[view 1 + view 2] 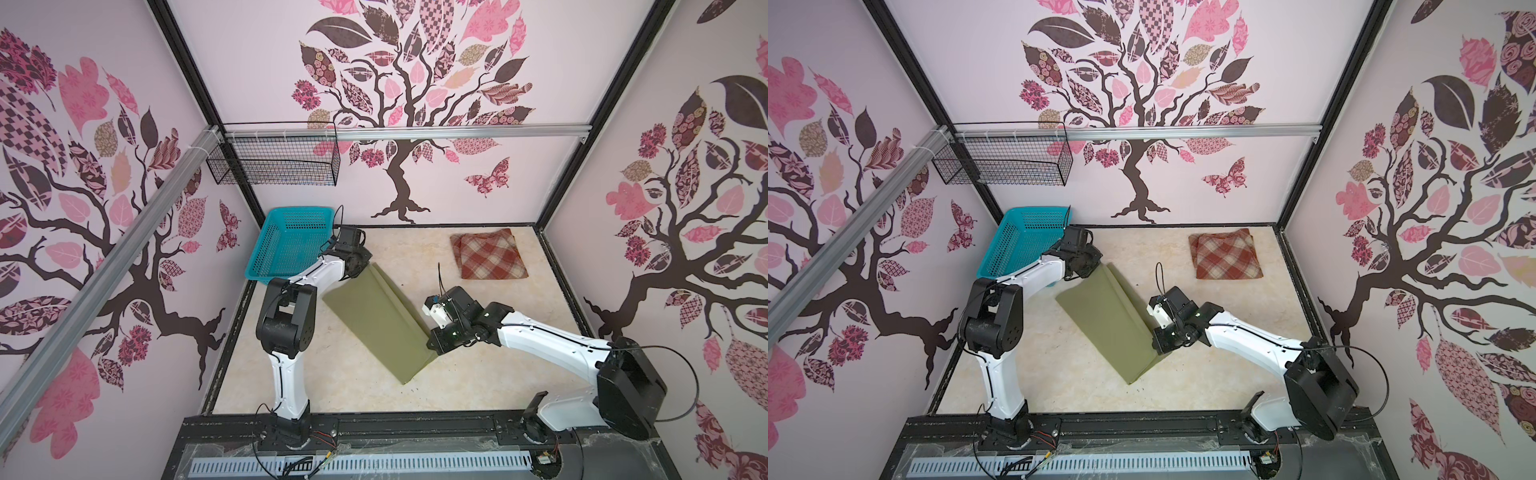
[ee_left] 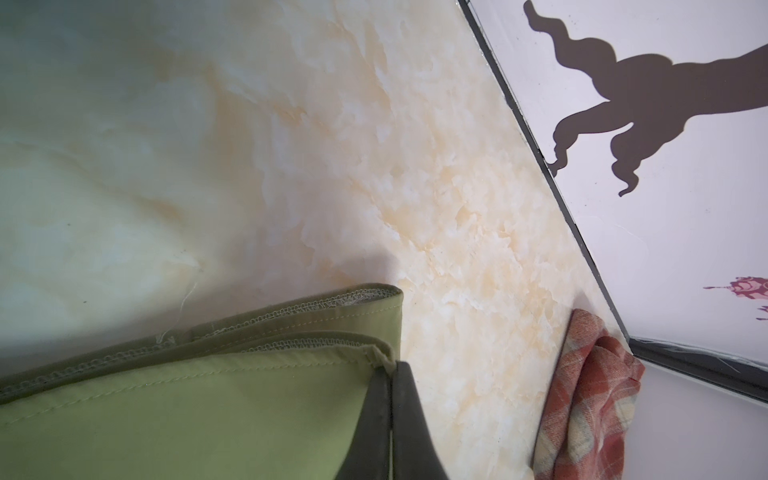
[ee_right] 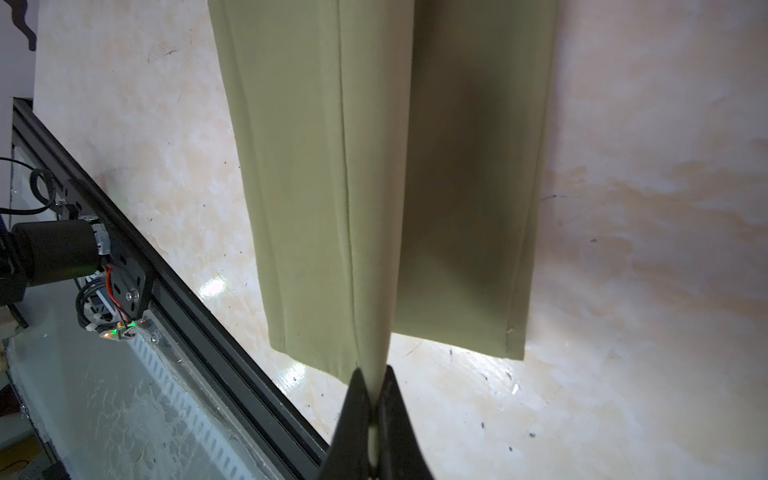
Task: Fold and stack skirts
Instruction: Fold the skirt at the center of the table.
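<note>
We count two skirts, two grippers and one turquoise basket (image 1: 266,249). The olive-green skirt (image 1: 374,324) lies as a long folded strip running away from the basket. The left gripper (image 2: 392,368) is clamped on its corner nearest the basket, the right gripper (image 3: 372,374) on its far end. The plaid skirt (image 1: 490,253) lies folded, well apart from the basket.

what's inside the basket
Only bare mesh shows inside the basket, with nothing lying in it. The left arm covers its near corner, so that part cannot be seen.
</note>
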